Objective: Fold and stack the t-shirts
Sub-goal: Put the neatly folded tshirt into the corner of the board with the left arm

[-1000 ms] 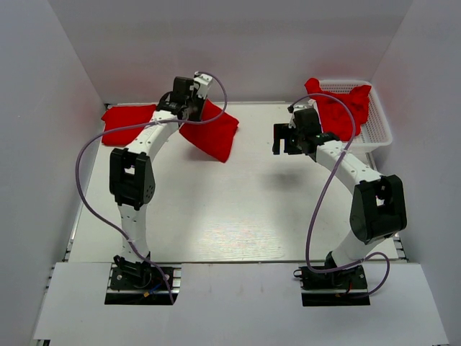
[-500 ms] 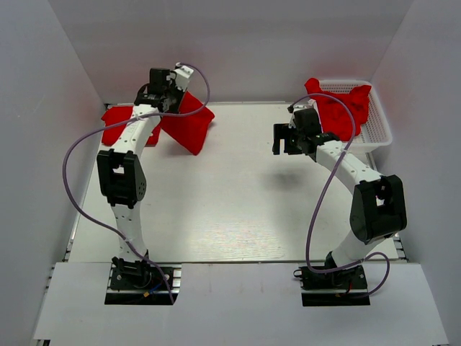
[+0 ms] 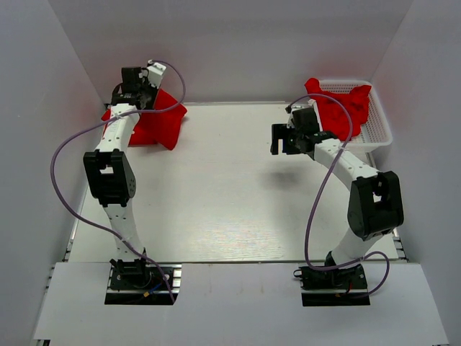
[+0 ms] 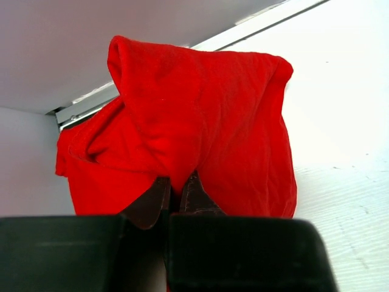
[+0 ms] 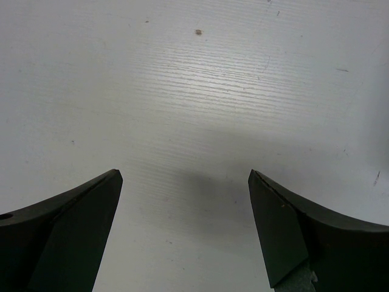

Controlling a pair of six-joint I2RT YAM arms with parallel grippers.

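The left gripper (image 4: 178, 184) has its jaws pressed together on a bunched ridge of one red t-shirt (image 4: 206, 121). The fabric rises just ahead of the fingertips and falls away as a loose hood on both sides, and its lower edge reaches the table (image 4: 346, 182) to the right of the fingers. The overhead view puts this hand in the far left corner, close to the back wall (image 3: 230, 50), with the cloth hanging beneath it and toward its inner side. The likely reason for this position is that the shirt is being taken to the corner, where a stack would stay out of the working area. More red fabric shows under the forearm on the outer side, and it cannot be determined whether that is a second shirt or part of the held one. The right gripper (image 5: 185, 179) has its jaws spread wide with nothing between them, and only bare table lies below. Behind it, to its outer side, stands the white mesh basket (image 3: 382, 133) with the heaped t-shirts (image 3: 338, 108), one lobe rising over the rim. This hand appears to be parked open between basket and table centre, ready to fetch or assist. One concern is that a single pinch leaves the held shirt crumpled, so it may land unfolded.
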